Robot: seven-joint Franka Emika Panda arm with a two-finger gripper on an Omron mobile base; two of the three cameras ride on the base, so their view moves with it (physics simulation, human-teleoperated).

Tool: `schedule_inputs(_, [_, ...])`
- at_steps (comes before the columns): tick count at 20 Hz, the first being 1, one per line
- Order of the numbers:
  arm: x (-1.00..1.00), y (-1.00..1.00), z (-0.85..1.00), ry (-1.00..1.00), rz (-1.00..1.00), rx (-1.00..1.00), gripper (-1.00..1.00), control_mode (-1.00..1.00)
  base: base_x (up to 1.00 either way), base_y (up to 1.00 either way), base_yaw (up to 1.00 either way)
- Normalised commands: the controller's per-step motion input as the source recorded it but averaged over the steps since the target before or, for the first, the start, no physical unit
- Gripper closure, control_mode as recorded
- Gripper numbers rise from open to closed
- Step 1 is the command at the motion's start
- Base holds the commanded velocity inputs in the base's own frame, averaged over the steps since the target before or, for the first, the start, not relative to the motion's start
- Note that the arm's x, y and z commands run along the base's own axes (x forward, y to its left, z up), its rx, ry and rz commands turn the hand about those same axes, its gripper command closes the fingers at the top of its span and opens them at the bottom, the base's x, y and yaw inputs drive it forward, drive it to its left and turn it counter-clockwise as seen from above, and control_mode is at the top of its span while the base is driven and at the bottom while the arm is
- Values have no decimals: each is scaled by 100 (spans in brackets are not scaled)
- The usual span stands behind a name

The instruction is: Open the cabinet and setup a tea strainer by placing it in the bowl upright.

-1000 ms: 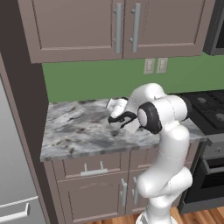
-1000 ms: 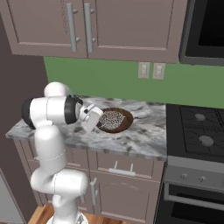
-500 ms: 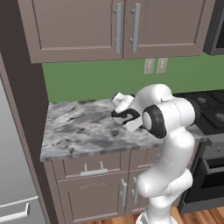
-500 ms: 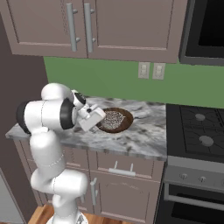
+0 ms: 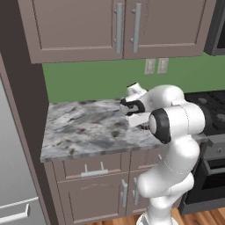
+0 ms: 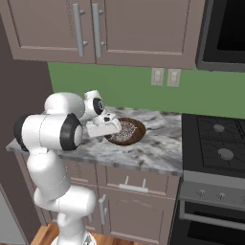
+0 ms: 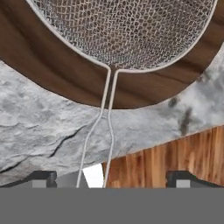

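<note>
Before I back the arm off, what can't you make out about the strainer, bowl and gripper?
- Strainer: hand view cuts its far rim at the top edge, so its tilt is unclear; the handle end runs off the bottom.
- Bowl: the arm hides it in the left base view; the hand hides its left rim in the right base view.
- Gripper: tips apart, but contact with the handle can't be told.
- Cabinet: out of frame in the hand view.

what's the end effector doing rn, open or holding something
End effector: open, holding nothing; the tea strainer rests in the bowl, its wire handle running between the fingertips.
</note>
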Motion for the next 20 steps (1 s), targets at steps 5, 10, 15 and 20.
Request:
schedule_inputs(5, [-12,0,10,-2,2,38,-100,-100,0,0,0])
schedule_inputs(10, [-28,0,0,-16,7,27,-100,-100,0,0,0])
schedule_inputs(15, [-38,0,2,-19,7,18,-100,-100,0,0,0])
schedule_inputs(20, [-53,13,31,-13,7,4,-100,-100,0,0,0])
